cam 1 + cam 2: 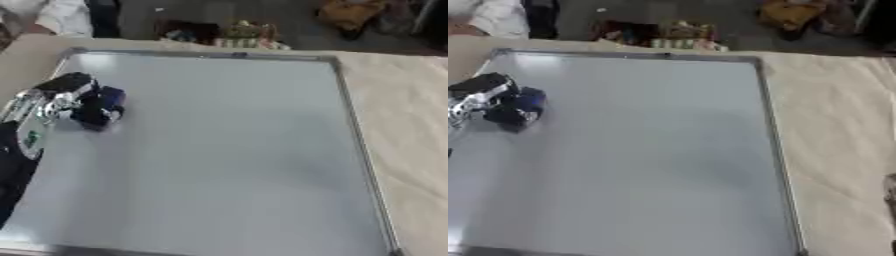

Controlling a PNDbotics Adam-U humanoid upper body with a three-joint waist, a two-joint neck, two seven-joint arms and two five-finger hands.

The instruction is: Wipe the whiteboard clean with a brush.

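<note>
left hand (63, 97): fingers curled round the dark blue brush (103, 107), pressing it on the board's left side
whiteboard (227, 150): lying flat on the beige tabletop (407, 125)
right hand: just a sliver at the right edge of the right eye view

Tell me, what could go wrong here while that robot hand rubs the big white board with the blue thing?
The left hand holds the blue brush close to the whiteboard's left edge, so a stroke further left could catch on the metal frame or slide off it. The hand's own bulk hides part of the board beneath it, so marks there might be missed. The board simply lies on the cloth-covered table; sideways pushing might shift it.
</note>
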